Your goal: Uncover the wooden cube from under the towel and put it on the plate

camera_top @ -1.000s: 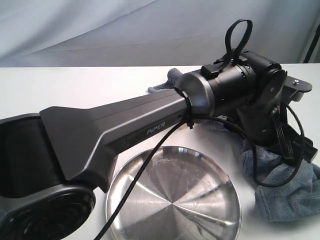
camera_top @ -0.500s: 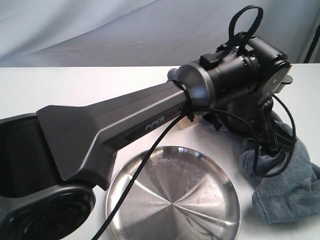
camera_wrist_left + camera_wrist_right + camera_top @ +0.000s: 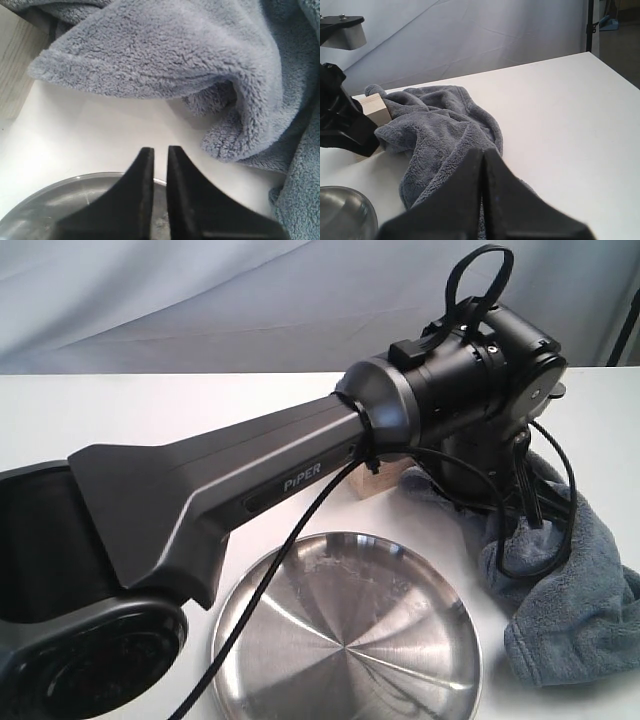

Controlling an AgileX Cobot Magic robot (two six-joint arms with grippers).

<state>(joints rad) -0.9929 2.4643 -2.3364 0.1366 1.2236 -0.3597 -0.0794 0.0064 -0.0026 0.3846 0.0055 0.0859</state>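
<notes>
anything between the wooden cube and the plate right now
Nothing visible lies on the bare white table between the pale wooden cube and the shiny round steel plate. The blue-grey fleece towel bunches beside the cube, off that path.

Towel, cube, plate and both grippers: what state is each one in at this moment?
plate: empty, flat on the table.
wooden cube: partly uncovered, on the table, not on the plate.
towel: bunched in a heap beside the plate, one edge against the wooden cube.
left gripper: closed, holding nothing.
right gripper: closed, holding nothing.
</notes>
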